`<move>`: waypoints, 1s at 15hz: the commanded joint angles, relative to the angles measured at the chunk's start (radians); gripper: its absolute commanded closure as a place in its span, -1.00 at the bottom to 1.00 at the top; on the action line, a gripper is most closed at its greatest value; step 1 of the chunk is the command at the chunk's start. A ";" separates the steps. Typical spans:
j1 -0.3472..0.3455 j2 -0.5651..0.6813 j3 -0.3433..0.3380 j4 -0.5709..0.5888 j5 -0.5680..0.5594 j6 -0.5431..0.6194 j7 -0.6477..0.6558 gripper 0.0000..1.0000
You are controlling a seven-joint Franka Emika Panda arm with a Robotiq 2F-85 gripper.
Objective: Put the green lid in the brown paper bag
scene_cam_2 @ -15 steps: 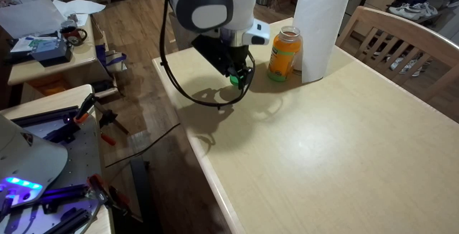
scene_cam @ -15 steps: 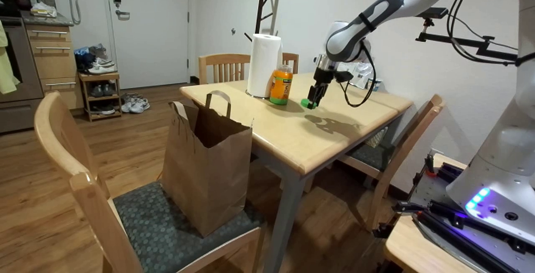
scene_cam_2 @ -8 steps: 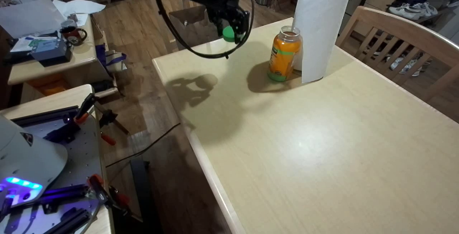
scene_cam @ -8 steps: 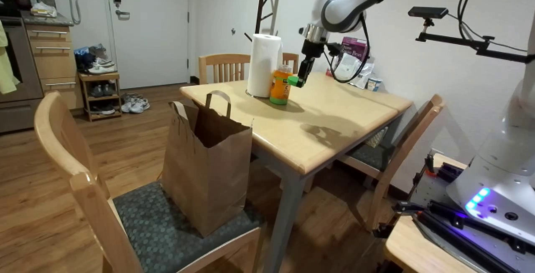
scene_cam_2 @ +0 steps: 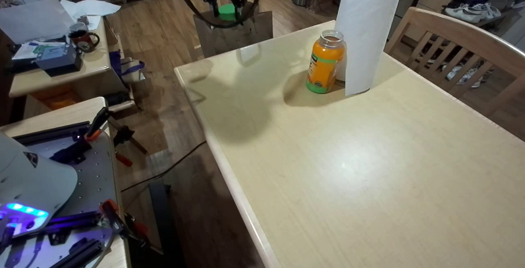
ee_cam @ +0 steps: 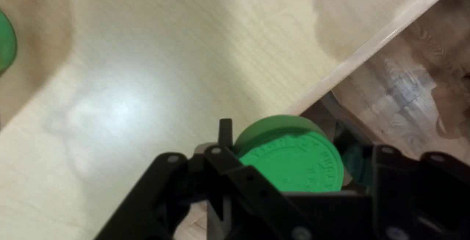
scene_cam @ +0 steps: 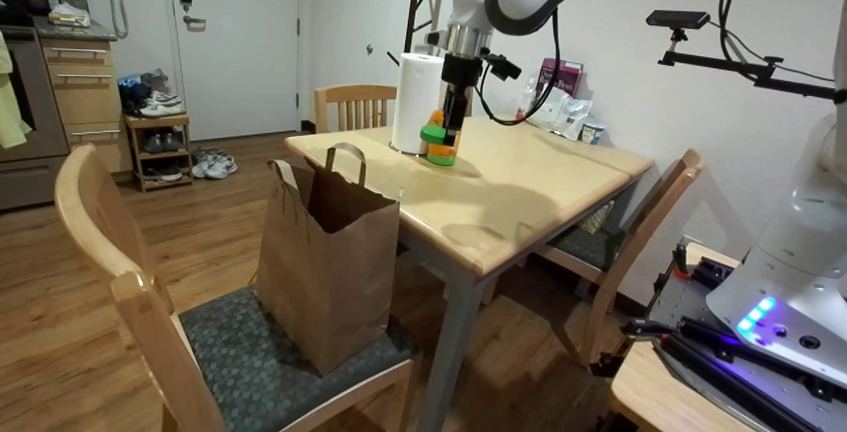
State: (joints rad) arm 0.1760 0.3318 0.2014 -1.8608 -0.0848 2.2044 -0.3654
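The green lid [scene_cam: 433, 134] is a flat bright-green disc held in the air. My gripper [scene_cam: 450, 135] is shut on it, with a finger on either side in the wrist view [ee_cam: 290, 148]. The lid's embossed face [ee_cam: 293, 163] shows there, partly hidden by the gripper's links. The brown paper bag [scene_cam: 331, 273] stands upright and open on a chair beside the table. The lid is higher than the bag's rim and to its right in that exterior view. In an exterior view the lid [scene_cam_2: 227, 12] overlaps the bag [scene_cam_2: 229, 40] beyond the table edge.
An orange bottle [scene_cam_2: 326, 62] and a paper towel roll [scene_cam_2: 367, 34] stand on the table [scene_cam_2: 369, 169]. The bag's loop handles [scene_cam: 347, 151] rise above its rim. The chair's backrest [scene_cam: 99, 220] stands behind the bag. A table edge [ee_cam: 352, 65] passes behind the lid in the wrist view.
A second ago the lid was low at the tabletop by the gripper. The gripper has lifted it and carried it toward the table edge on the bag's side.
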 commanded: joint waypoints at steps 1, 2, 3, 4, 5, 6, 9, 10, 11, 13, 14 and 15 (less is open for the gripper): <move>0.044 0.068 0.032 0.096 -0.068 -0.080 -0.082 0.10; 0.056 0.084 0.043 0.115 -0.079 -0.094 -0.106 0.10; 0.068 0.094 0.052 0.129 -0.092 -0.104 -0.125 0.10; 0.082 0.113 0.059 0.149 -0.107 -0.113 -0.143 0.10; 0.093 0.126 0.067 0.164 -0.119 -0.121 -0.163 0.10; 0.104 0.144 0.074 0.180 -0.130 -0.129 -0.182 0.10; 0.123 0.200 0.097 0.239 -0.135 -0.153 -0.254 0.10; 0.130 0.223 0.101 0.263 -0.134 -0.162 -0.279 0.10; 0.137 0.243 0.105 0.287 -0.131 -0.176 -0.299 0.10; 0.145 0.274 0.103 0.332 -0.128 -0.201 -0.322 0.10; 0.144 0.286 0.100 0.357 -0.121 -0.211 -0.329 0.10; 0.142 0.295 0.099 0.379 -0.116 -0.222 -0.333 0.10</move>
State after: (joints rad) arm 0.3214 0.5829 0.2974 -1.5751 -0.1990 2.0426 -0.6538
